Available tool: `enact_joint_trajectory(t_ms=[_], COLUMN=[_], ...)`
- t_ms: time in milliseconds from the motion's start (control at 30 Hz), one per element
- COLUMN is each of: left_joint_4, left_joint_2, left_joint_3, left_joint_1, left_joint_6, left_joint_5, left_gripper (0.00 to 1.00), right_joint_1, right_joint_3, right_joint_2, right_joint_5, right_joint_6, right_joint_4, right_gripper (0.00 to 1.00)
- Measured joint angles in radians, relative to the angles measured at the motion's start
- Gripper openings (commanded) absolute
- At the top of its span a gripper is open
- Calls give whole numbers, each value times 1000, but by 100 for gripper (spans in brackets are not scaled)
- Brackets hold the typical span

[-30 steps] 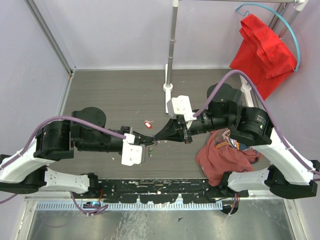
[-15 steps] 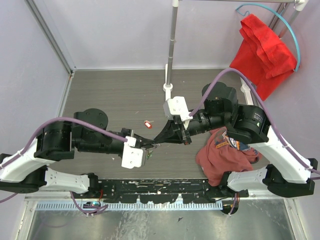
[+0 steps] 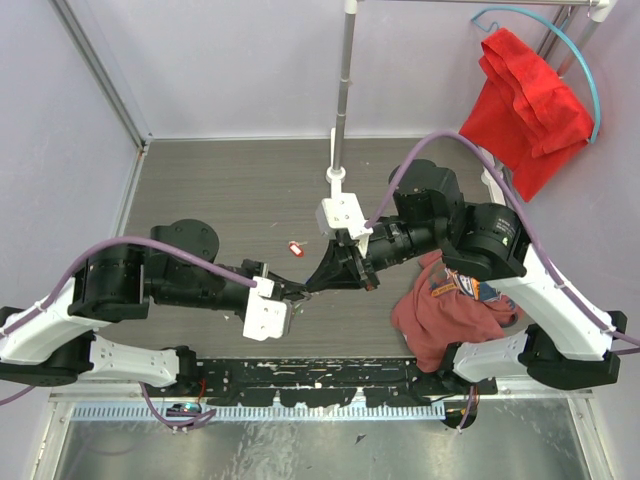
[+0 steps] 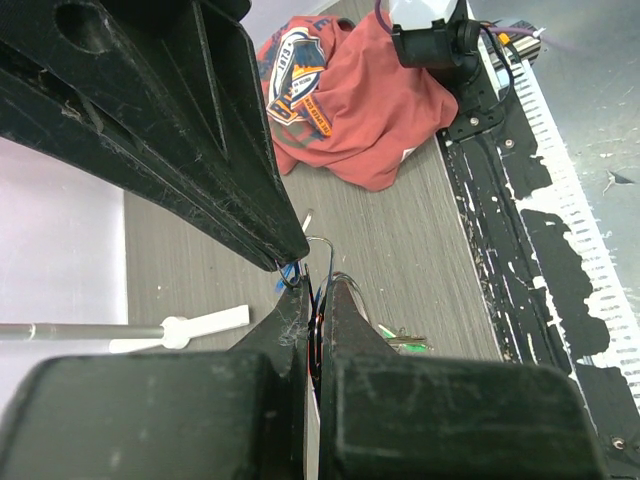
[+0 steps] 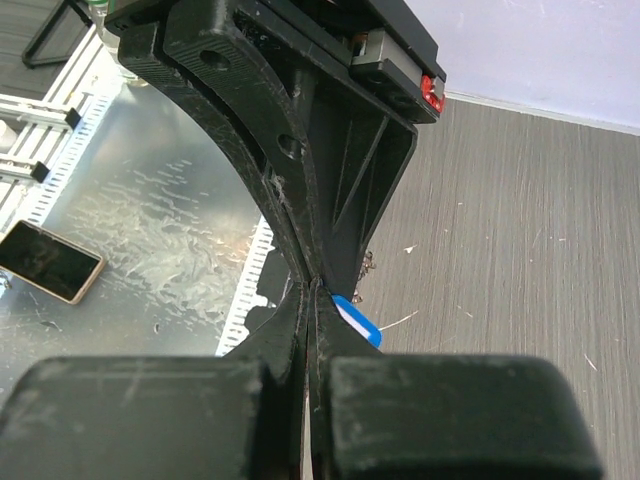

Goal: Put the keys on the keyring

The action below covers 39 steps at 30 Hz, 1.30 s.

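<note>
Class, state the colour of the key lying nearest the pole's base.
The key is red, best seen in the top view.

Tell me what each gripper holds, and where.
Left gripper pinches the keyring by its wire; right gripper seemingly pinches the blue key, its tag sticking out.

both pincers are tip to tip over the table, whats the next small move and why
Probably ease the right pincer slightly forward, to feed its blue key onto the free wire end of the ring pinched in the left pincer. Both are shut with tips meeting, and I can't see the key threaded yet.
</note>
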Motion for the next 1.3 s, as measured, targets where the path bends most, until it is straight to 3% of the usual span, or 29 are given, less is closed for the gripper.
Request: enact_joint_trajectory(t_ms=[800,1300], left_joint_4=[4,41], left_joint_2=[-2,-10], left_joint_3=[0,-2], left_joint_1=[-5,-4], left_joint_6=[7,18], left_joint_5=[1,-65], left_gripper=[0,0], right_joint_1=[-5,-2], right_joint_3=[34,31], right_joint_2=[13,-43], right_joint_5=[-32,74], right_joint_6=[-19,17], right_joint_4=[-53,-67], right_gripper=[1,0])
